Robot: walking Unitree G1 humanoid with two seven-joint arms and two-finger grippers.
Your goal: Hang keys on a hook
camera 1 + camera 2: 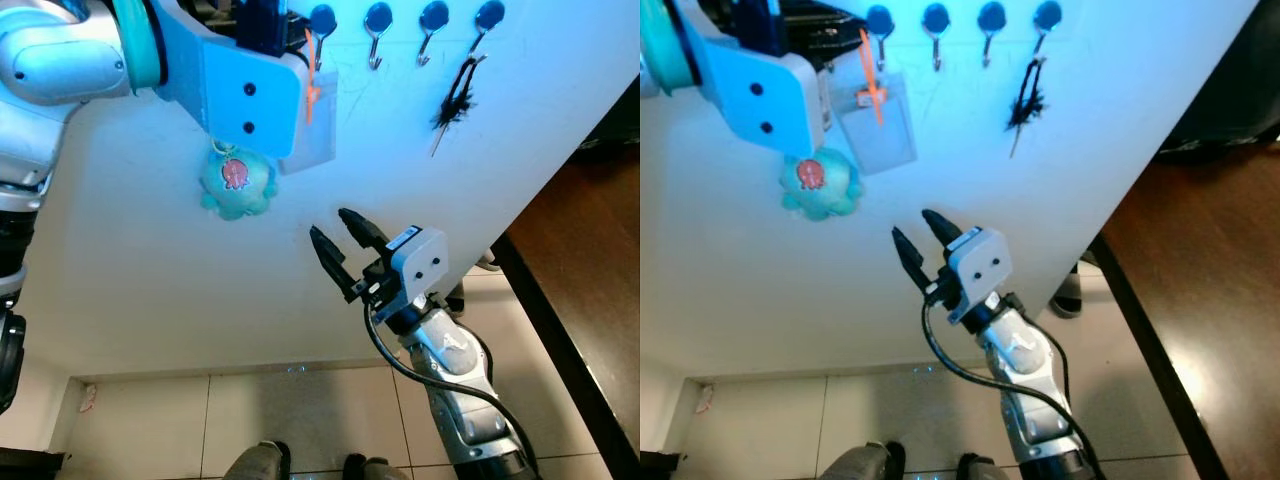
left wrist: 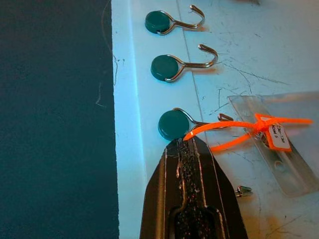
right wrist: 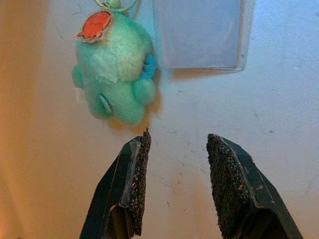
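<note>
The key bundle is a clear card sleeve [image 1: 880, 125] tied by an orange loop [image 2: 234, 127]. The loop lies over the second blue-based hook [image 2: 174, 124] from the left on the white wall. My left gripper [image 2: 187, 142] is raised to that hook, its fingers shut on the loop's end. The left wrist housing [image 1: 245, 95] covers part of the bundle. My right gripper [image 1: 330, 222] is open below a separate teal plush toy [image 3: 117, 69], holding nothing and not touching it.
Three more hooks [image 1: 378, 30] run to the right. The last one [image 1: 487, 25] carries a black tassel [image 1: 458, 95]. A dark wooden surface [image 1: 590, 260] stands at the right, with tiled floor [image 1: 300, 420] and a person's feet [image 1: 260, 460] below.
</note>
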